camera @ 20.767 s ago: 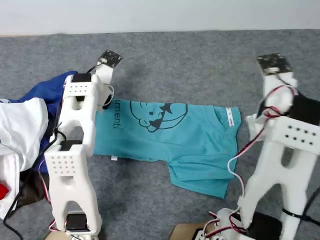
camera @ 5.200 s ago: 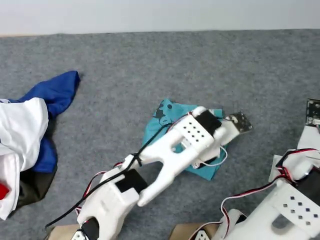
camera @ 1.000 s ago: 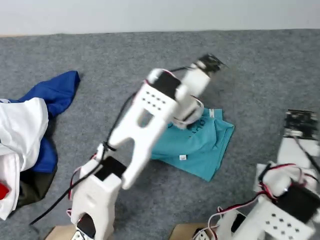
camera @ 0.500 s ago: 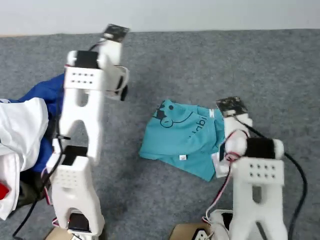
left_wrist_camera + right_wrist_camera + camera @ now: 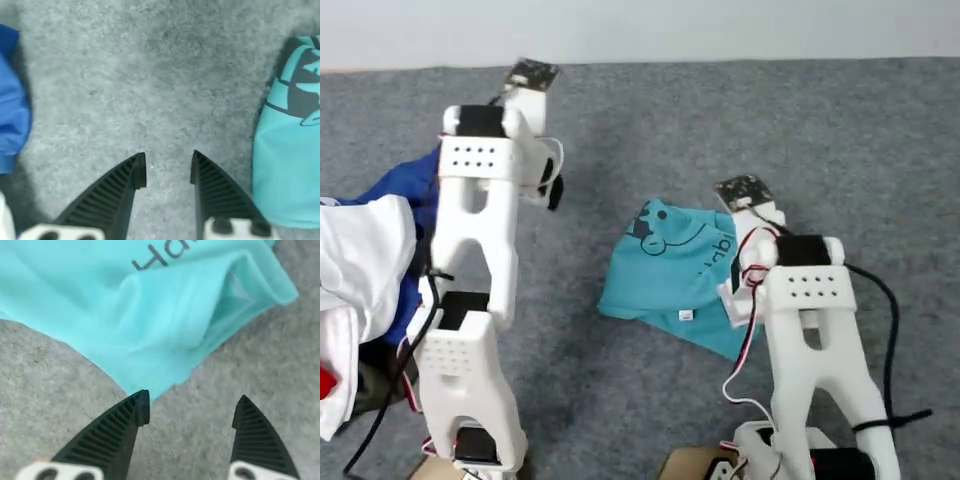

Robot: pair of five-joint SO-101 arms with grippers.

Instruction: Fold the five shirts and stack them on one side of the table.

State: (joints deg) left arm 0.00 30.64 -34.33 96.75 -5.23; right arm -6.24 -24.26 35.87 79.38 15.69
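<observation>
A teal shirt with a dark bear print lies folded in the middle of the grey table. My right gripper hangs open just above the table at the edge of the teal shirt, nothing between its fingers; in the high view the right arm covers the shirt's right part. My left gripper stands open over bare table, between the blue shirt and the teal shirt. From above, the left gripper sits left of the teal shirt.
A pile of unfolded shirts lies at the left edge: a blue one, a white one and a dark one. Grey table stretches open at the back and far right.
The left arm swung from over the teal shirt back to the left side. The right arm came in from the right and now hangs over the shirt's right edge.
</observation>
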